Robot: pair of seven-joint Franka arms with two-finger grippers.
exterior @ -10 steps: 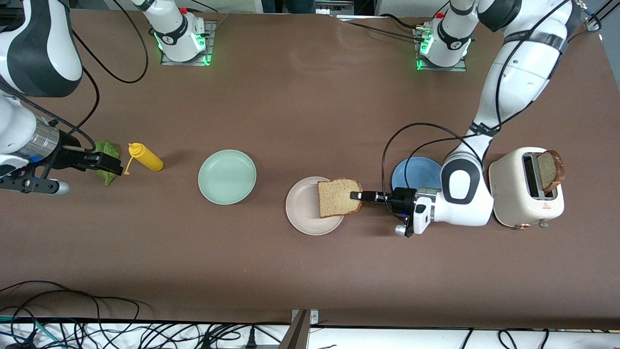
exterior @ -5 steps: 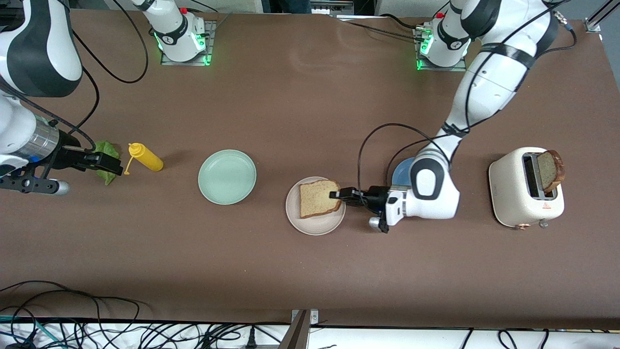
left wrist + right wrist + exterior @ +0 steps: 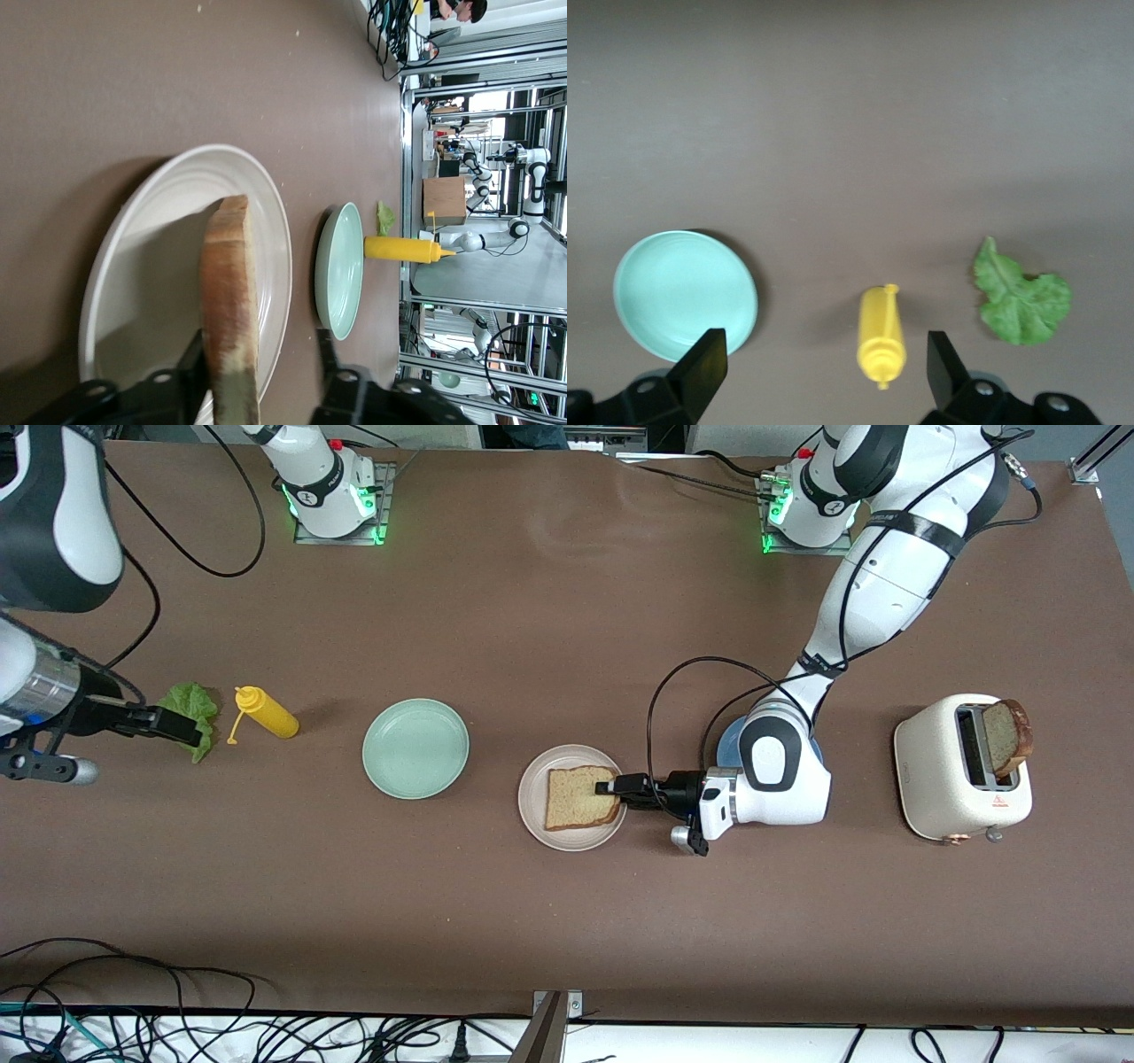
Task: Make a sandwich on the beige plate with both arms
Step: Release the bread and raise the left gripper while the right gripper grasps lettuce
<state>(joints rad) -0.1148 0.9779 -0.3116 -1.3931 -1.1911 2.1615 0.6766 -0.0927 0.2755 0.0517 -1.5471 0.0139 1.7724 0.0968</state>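
i saw the left gripper (image 3: 608,788) at the beige plate (image 3: 532,819), fingers parted around the bread slice (image 3: 578,797) lying on it. the right gripper (image 3: 824,367) hung spread wide over the lettuce leaf (image 3: 190,704).

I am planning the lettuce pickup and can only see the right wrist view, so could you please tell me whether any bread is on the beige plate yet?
Observer: Yes, one bread slice lies on the beige plate.
Operator: Thank you. Is the left arm clear of it?
Observer: No, the left gripper is at that slice's edge, with its jaws apart and wider than the slice.
Operator: And where is the rest of the bread?
Observer: A second slice stands in the white toaster, toward the left arm's end of the table.
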